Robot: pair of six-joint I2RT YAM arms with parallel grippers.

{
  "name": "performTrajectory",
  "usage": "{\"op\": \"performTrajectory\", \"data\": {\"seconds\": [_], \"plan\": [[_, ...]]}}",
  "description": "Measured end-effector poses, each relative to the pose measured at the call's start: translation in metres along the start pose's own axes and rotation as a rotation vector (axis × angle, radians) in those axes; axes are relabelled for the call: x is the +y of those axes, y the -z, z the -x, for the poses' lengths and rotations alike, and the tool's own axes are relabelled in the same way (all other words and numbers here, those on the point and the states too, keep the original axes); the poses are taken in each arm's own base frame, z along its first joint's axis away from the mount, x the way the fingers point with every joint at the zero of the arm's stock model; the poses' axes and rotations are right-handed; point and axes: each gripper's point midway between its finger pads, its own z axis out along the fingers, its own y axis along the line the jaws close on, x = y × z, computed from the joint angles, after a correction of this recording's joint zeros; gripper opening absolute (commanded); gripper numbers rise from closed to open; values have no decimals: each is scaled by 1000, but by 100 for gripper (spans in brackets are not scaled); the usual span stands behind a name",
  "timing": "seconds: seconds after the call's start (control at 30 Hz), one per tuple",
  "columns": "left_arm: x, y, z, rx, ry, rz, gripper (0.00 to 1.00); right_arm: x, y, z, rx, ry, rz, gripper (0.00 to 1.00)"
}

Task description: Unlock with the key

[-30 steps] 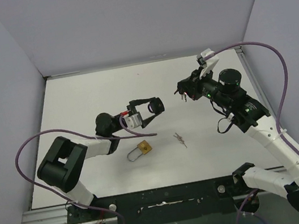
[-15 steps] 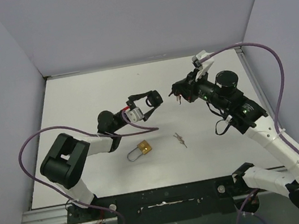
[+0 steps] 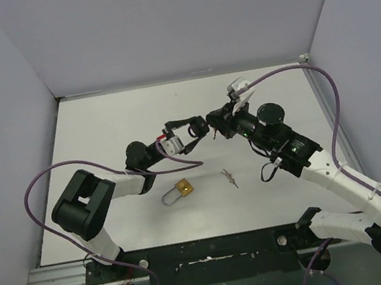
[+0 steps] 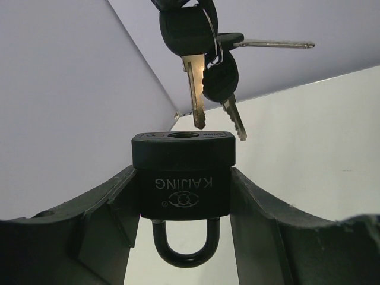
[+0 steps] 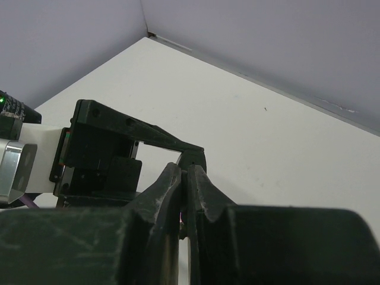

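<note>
A black padlock (image 4: 183,178) is clamped by its sides in my left gripper (image 4: 184,199), keyhole end facing away and shackle toward the wrist. In the left wrist view a bunch of black-headed keys (image 4: 196,71) hangs right over it. One brass blade ends just short of the keyhole (image 4: 183,135). My right gripper (image 5: 185,178) is shut on that bunch, and its fingers hide the keys in its own view. From above, the left gripper (image 3: 194,129) and the right gripper (image 3: 215,124) meet over the middle of the table, with the padlock (image 3: 200,124) between them.
A brass padlock (image 3: 183,187) with a silver shackle lies on the white table (image 3: 100,128) below the grippers. A loose pair of keys (image 3: 229,177) lies to its right. Grey walls stand at the back and both sides.
My right arm has swung left with the keys, up to the padlock in the left gripper. The left gripper shifted slightly at first, then held still.
</note>
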Motion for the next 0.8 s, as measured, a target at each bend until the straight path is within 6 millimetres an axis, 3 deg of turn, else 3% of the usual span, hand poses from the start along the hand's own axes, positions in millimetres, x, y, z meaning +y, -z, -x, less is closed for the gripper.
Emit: {"op": "performTrajectory", "data": {"seconds": [0.8], "plan": [[-6,1,1,-5,9,-28,0,-10,2,8,-178,82,-62,0]]}}
